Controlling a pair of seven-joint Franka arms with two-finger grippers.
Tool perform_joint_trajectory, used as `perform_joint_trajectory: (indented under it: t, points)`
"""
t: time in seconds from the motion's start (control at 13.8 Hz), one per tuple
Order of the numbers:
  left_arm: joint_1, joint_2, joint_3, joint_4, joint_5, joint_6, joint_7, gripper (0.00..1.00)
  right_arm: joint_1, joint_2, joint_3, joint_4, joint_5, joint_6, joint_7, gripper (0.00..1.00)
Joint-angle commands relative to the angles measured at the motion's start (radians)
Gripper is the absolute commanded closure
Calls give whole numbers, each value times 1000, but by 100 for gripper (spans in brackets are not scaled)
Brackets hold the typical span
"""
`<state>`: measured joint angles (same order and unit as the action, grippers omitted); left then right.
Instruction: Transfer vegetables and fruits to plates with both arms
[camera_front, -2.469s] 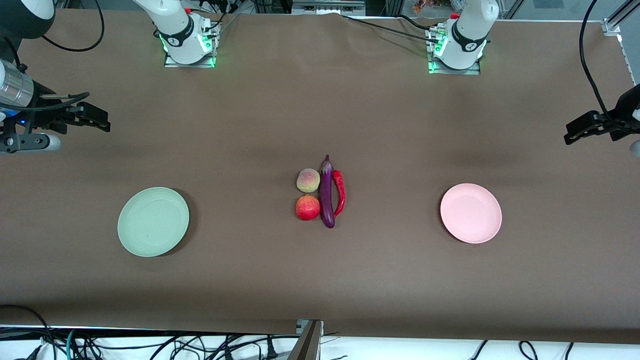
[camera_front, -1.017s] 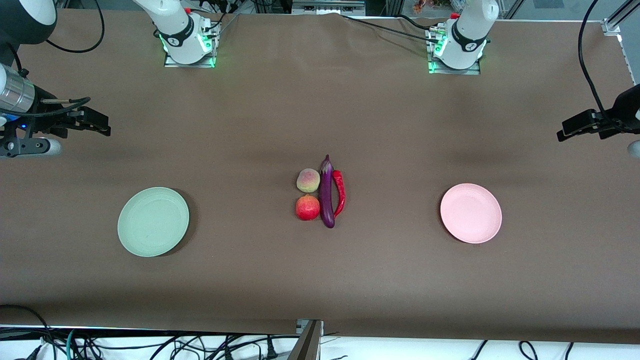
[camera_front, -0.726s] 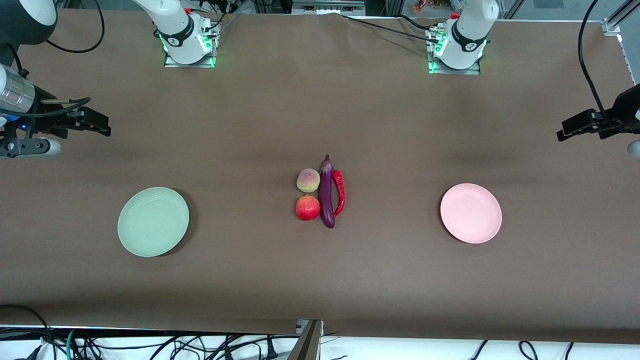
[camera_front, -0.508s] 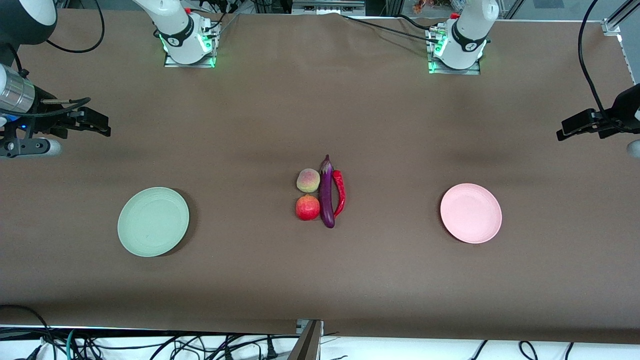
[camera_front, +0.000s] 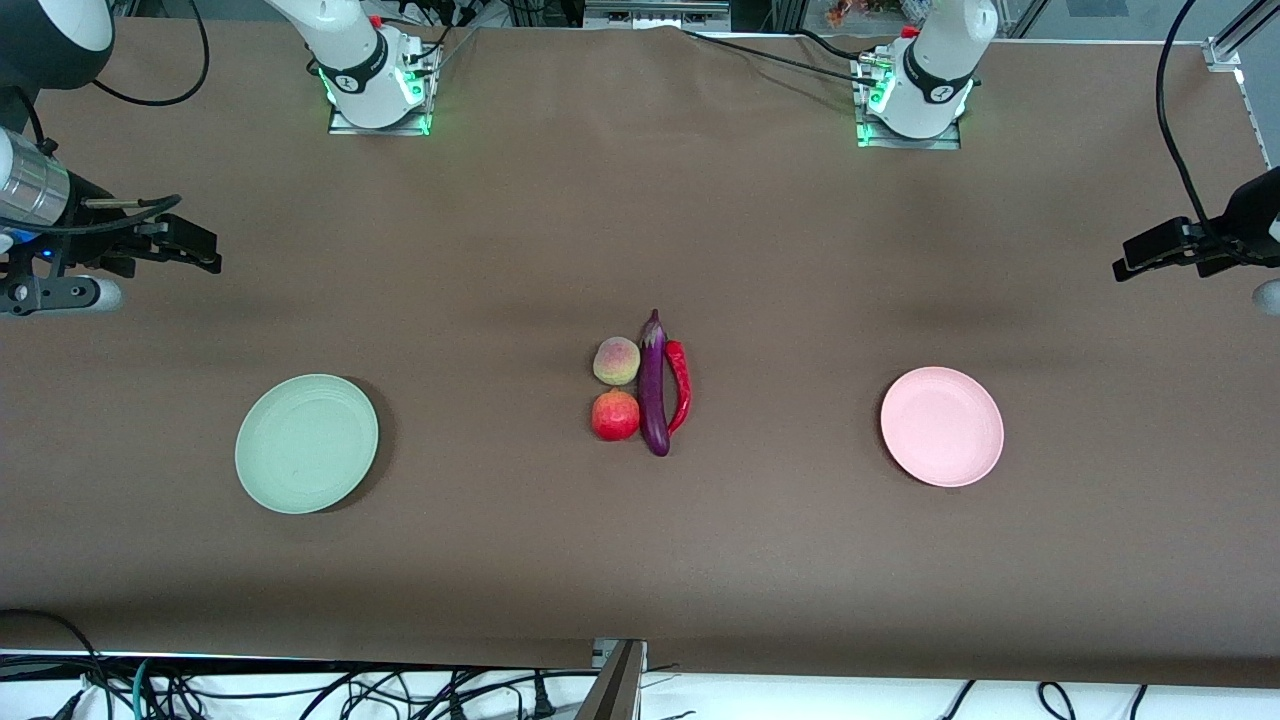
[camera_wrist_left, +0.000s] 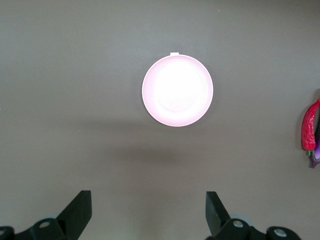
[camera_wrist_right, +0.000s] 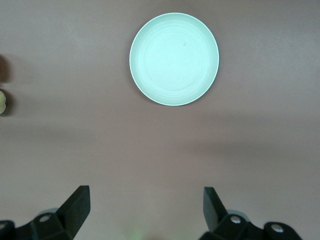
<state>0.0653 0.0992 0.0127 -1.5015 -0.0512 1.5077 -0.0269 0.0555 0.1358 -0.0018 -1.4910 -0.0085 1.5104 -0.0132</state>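
A purple eggplant (camera_front: 653, 385) lies at the table's middle, with a red chili (camera_front: 680, 385) touching it on the side toward the left arm's end. A peach-like fruit (camera_front: 616, 361) and a red fruit (camera_front: 615, 415) sit beside the eggplant toward the right arm's end. The mint green plate (camera_front: 307, 443) and the pink plate (camera_front: 941, 426) are bare. My right gripper (camera_front: 212, 252) is open and empty over the right arm's end of the table. My left gripper (camera_front: 1122, 268) is open and empty over the left arm's end. The left wrist view shows the pink plate (camera_wrist_left: 177, 91) and chili (camera_wrist_left: 310, 132); the right wrist view shows the green plate (camera_wrist_right: 174, 59).
The brown table cover (camera_front: 640, 560) runs to the edge nearest the camera, where cables (camera_front: 300, 690) hang below it. Both arm bases (camera_front: 375, 80) stand along the table's edge farthest from the camera. Black cables trail from the left arm (camera_front: 1175, 120).
Since 2.5 s ago both grippers have shifted slightly, the left one a little toward the table's middle. In the last second nothing has visibly moved.
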Motion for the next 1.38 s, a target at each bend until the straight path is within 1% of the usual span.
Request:
perform_joint_trajectory:
  t: [0.0, 1.31]
  points:
    - [-1, -3, -2, 3, 19, -12, 22, 0, 0, 2, 2, 11, -5, 8, -13, 0]
    - [-2, 2, -4, 3, 20, -11, 22, 0, 0, 11, 2, 21, -4, 33, -4, 0]
